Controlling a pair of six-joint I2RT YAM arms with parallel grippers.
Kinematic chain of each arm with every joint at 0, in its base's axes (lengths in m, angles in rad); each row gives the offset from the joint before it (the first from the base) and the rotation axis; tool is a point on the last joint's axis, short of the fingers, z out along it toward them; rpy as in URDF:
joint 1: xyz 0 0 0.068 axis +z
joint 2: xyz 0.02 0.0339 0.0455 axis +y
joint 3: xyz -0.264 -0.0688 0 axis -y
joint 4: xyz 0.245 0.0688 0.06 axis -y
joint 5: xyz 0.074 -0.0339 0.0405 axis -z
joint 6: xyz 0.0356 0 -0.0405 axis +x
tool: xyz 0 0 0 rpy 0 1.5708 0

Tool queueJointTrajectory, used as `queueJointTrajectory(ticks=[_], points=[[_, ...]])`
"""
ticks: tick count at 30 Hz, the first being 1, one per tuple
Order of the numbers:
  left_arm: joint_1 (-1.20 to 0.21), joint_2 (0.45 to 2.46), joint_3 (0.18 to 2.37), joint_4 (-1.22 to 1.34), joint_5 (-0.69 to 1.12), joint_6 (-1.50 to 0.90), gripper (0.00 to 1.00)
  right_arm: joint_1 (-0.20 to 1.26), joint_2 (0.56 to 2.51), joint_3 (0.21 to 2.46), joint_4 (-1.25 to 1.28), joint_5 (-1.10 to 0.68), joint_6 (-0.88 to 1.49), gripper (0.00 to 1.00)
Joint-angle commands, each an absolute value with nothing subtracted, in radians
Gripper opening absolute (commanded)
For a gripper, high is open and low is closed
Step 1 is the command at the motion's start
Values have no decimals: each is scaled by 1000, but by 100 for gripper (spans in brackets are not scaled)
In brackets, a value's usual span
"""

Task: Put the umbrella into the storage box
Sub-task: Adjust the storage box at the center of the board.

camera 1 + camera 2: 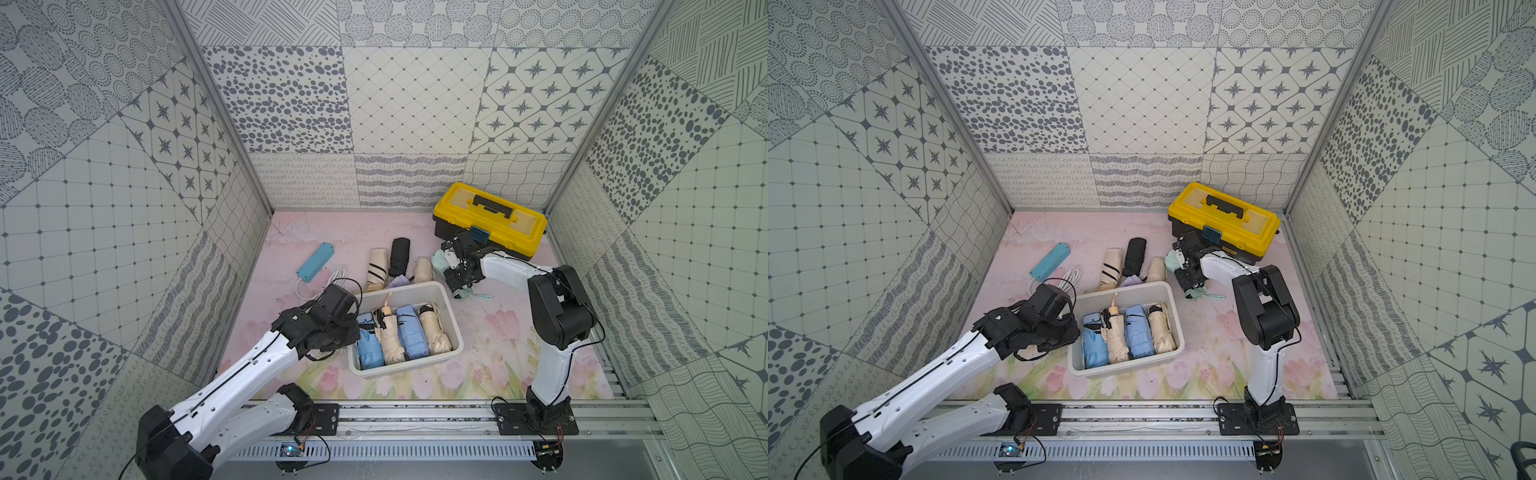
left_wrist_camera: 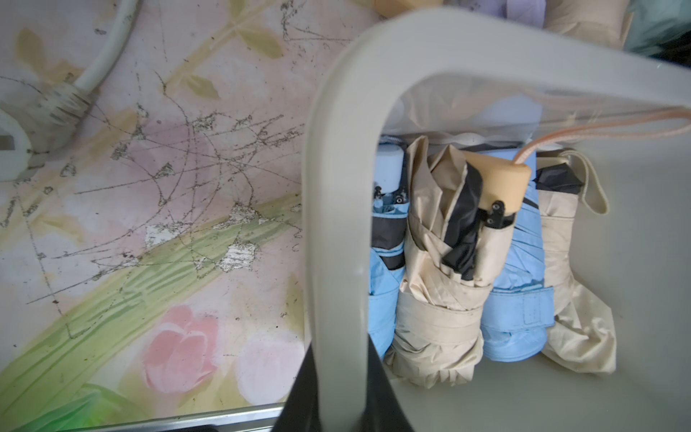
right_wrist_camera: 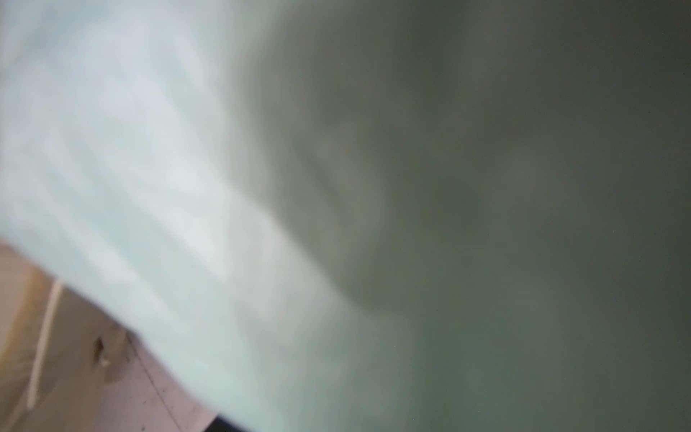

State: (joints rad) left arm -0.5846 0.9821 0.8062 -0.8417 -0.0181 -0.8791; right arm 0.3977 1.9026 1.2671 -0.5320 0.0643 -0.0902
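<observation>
Cloth of the mint umbrella (image 3: 131,168) lies so close to the right wrist lens that it is only a pale blur, so I cannot tell whether the right hand (image 1: 455,279) is clenched on it or released. Both top views show this hand pressed down on the umbrella, which lies on the counter (image 1: 490,365), outside the storage box (image 1: 456,324). The left hand (image 1: 352,334) is clamped on the box rim, on the side away from the right hand, and steadies it. I think the first danger is a grip on loose cloth only: then the umbrella may slide out or unroll during the lift. A thin mint strap (image 1: 482,296) trails on the counter just beside the right hand and could catch on the rim. A beige umbrella (image 1: 424,269) lies just beside the hand on the box side and may be dragged along. The yellow toolbox (image 1: 490,218) stands close behind the wrist, so a careless raise could knock it. Four folded umbrellas (image 1: 409,332) already cover most of the box floor, so a new one may rest on top and roll over the rim.
</observation>
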Motion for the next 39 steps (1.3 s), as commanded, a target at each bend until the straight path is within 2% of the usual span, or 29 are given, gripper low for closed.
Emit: queueJointTrajectory(ticks=[1,10,15,16,18,22,25,32,39], points=[[-581,995,789,-803,15,-903,9,394,1781,1223,-499,71,-81,40],[-624,1016,786,-746,16,-961,9,390,1461,1091,-518,99,-11,34],[-675,1062,796,-640,22,-995,16,389,1248,1043,-570,88,-9,32],[-681,1077,800,-626,24,-997,19,390,1214,1037,-583,80,-14,31],[-693,1101,816,-608,26,-999,31,395,1136,1028,-608,54,-24,30],[-704,1113,830,-586,22,-983,67,417,988,1016,-637,-14,-53,28],[-705,1082,842,-603,0,-969,81,475,910,1016,-655,-42,-120,25],[-704,951,934,-664,-57,-937,95,690,893,1043,-680,-35,-365,24],[-651,855,937,-458,193,-1124,99,809,979,1089,-637,-81,-654,24]])
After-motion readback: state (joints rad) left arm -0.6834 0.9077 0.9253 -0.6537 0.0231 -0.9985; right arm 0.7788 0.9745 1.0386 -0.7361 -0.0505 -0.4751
